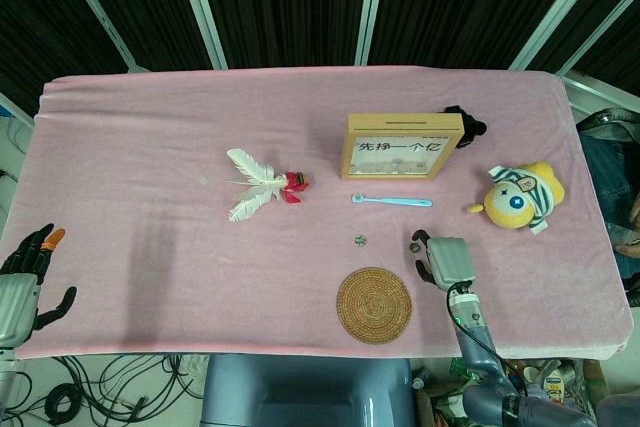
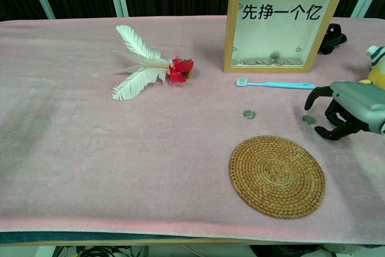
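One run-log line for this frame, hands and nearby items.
right hand: fingers curled over coin, grip unclear | left hand: over table edge, open | second coin beside mat

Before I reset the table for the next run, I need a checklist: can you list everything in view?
Tablecloth: one, pink, covering the table.
Feather toy: one, white with a red tip, left of centre.
Coin box: one, wooden frame with a clear front, at the back, coins inside.
Toothbrush: one, light blue, in front of the coin box.
Coins: two, silver, one behind the coaster, one by the right robot hand.
Coaster: one, brown woven, near front edge.
Plush toy: one, yellow and blue, far right.
Black object: one, behind the coin box, unclear.
Left robot hand: at the table's left edge, holding nothing.
Right robot hand: fingers curled beside a coin.
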Robot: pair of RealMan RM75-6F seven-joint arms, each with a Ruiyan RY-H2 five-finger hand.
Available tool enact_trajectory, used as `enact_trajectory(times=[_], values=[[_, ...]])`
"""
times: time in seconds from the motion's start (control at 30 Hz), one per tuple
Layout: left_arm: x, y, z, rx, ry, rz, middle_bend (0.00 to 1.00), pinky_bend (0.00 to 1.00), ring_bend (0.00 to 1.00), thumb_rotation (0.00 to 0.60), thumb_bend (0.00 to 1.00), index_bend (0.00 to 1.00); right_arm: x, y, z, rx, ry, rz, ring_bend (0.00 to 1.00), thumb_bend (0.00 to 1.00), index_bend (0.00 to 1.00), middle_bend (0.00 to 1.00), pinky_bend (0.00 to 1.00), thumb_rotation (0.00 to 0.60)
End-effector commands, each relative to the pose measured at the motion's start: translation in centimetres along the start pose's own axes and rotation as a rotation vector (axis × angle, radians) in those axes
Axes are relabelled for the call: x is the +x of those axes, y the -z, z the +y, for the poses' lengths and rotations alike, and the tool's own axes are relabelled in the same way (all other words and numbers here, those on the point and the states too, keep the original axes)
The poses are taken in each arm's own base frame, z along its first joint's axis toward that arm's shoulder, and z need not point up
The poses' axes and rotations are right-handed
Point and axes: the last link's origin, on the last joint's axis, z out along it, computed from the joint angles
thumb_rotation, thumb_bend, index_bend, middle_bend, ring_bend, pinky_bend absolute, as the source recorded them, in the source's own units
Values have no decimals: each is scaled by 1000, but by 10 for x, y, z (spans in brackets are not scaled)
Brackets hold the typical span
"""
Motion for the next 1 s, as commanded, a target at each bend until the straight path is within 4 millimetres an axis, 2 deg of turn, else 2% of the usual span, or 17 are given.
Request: enact_trajectory(times=[0.03,1.0], values=[[0,0,0,0,0,0,1,184,0,600,355,12,0,0,0,1,0,-1,947,304,353,889,959,600],[0,0,0,1,-2,1,1,189,0,600,354,12,-3,-1,-1,5,9,-10,947,304,394,889,959,600]])
